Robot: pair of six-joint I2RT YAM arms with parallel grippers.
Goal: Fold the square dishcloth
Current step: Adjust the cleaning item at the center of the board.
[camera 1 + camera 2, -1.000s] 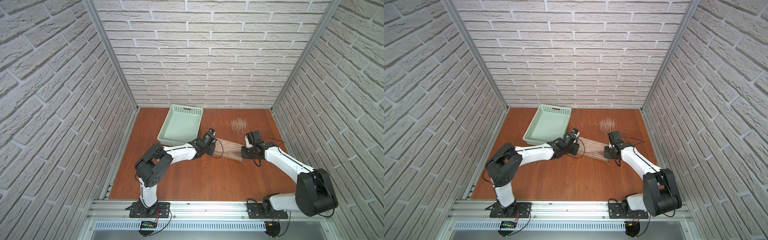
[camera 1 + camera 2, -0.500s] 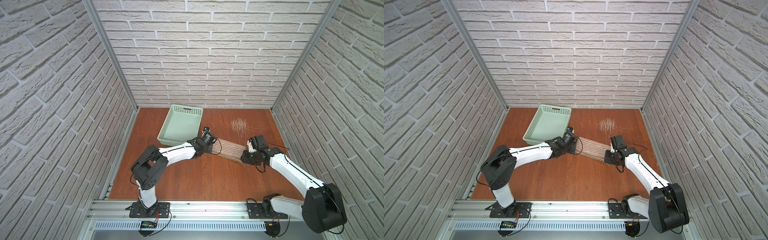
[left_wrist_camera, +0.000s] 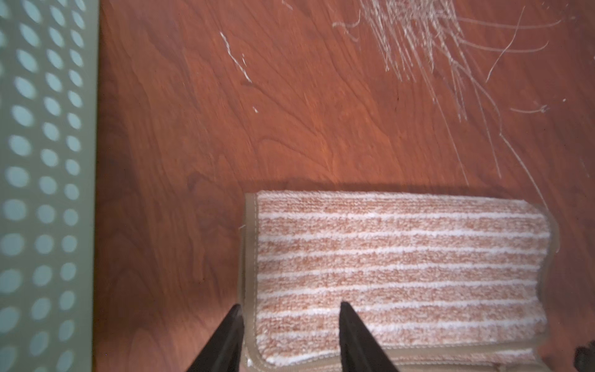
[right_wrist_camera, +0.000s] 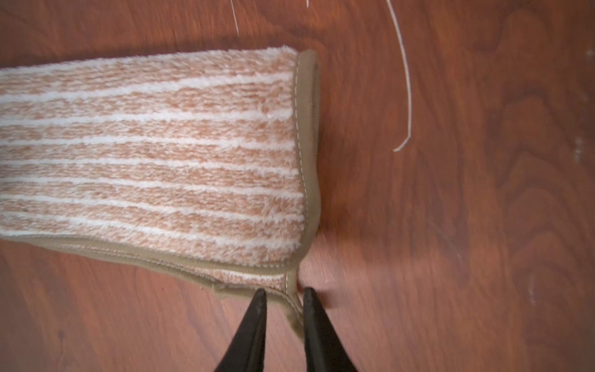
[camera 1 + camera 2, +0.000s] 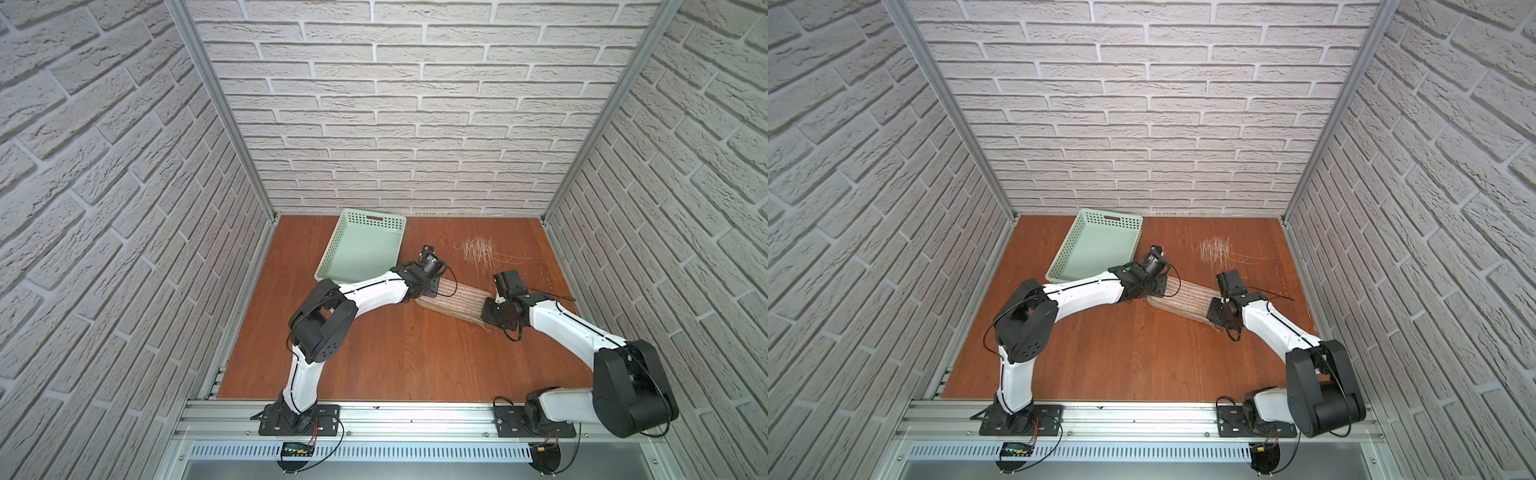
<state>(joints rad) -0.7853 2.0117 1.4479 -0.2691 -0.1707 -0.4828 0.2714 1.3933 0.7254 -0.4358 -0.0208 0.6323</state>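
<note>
Pale brick-pattern walls close in a reddish-brown wooden tabletop (image 5: 374, 353). The dishcloth (image 5: 453, 299) lies on its far half, a little toward the right edge, and is already doubled into a flat striped band with two hemmed layers stacked. Its long axis slants from far-left to near-right, so one short end points at each arm and neither is clearly nearer.

The left gripper (image 3: 289, 309) sits low over the band's left short end. Its fingers are spread apart and straddle the hemmed corner without clamping it.

The right gripper (image 4: 283, 293) is at the opposite, near-right corner. Its fingers are drawn close together with the lower layer's hem strip between the tips. I cannot tell whether they actually pinch it.

Any second fold would probably bring one short end along that slanted axis onto the other.

The left arm reaches inward from the near-left corner, sharply bent at the elbow. The right arm is bent at the elbow, its forearm low and pointing inward.

A mint-green basket (image 5: 374, 218) stands just beyond the left gripper, and pale loose strands (image 5: 478, 249) lie on the far side of the cloth.
</note>
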